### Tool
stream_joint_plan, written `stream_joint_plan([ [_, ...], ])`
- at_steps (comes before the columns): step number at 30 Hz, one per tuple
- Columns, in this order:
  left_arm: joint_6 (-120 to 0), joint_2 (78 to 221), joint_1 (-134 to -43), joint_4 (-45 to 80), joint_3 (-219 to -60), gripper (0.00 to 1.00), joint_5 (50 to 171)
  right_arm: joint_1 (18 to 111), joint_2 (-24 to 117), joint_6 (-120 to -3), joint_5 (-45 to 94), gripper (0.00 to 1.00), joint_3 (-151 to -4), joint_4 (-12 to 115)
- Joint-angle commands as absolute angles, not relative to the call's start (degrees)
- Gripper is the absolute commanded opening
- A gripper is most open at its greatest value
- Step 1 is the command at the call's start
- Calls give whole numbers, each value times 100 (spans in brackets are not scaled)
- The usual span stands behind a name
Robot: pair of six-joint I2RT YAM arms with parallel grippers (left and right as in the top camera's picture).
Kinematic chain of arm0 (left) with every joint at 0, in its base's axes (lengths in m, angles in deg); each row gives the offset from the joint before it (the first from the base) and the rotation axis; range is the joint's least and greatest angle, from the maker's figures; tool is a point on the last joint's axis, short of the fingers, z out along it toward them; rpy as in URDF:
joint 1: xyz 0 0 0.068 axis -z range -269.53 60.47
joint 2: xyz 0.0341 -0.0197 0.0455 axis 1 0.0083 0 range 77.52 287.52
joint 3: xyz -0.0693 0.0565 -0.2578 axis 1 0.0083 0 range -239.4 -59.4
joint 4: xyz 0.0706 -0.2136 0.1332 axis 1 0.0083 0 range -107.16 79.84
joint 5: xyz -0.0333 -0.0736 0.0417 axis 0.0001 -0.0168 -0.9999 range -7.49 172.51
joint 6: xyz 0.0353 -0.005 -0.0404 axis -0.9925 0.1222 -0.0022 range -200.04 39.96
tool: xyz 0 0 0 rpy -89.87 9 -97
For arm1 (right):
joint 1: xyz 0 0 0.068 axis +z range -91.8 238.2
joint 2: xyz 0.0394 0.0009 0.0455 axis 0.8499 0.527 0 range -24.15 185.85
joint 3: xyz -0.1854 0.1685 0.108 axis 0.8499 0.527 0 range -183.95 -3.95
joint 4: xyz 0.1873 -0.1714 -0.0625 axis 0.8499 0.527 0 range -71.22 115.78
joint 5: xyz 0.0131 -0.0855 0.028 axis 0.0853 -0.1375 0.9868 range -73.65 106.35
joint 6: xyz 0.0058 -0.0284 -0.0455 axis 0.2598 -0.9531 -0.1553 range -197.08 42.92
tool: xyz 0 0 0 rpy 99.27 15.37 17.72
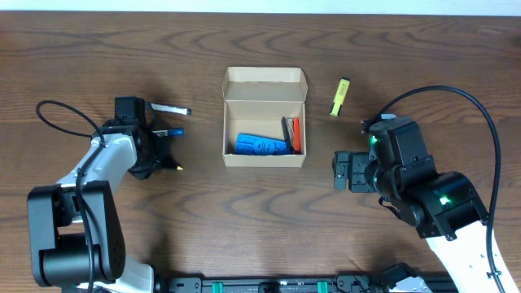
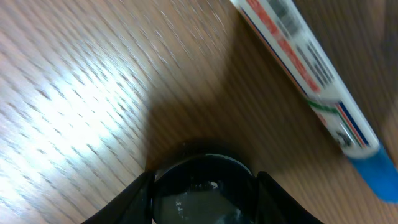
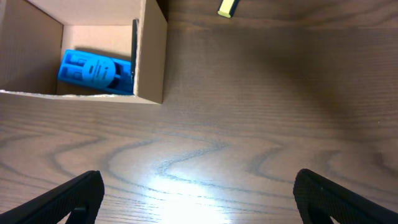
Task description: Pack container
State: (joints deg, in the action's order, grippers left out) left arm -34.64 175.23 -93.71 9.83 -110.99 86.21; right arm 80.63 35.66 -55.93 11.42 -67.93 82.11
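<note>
Container (image 1: 256, 114) holds an orange pen (image 1: 296, 134) seen only overhead.

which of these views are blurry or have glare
left wrist: close and smeared, the blue-capped marker soft, glare on the table toward the frame's left edge; right wrist: a bright glare patch low on the wood, cardboard box fairly crisp; overhead: even light, sharp

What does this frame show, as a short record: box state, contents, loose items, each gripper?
container: cardboard box, open, flap lid back, mid-table
inside: blue item; red and dark markers by its right wall
loose: yellow highlighter; black-capped marker; blue-capped marker
left gripper: closed on a dark round-ended item
right gripper: open, empty, right of the box
</note>
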Motion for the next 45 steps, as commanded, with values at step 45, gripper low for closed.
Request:
stream_joint_plan([
  [45,-1090,17595,-5680,1575,-13832,6,7802,8024,3512,-5657,1077,99,-6767,8218],
])
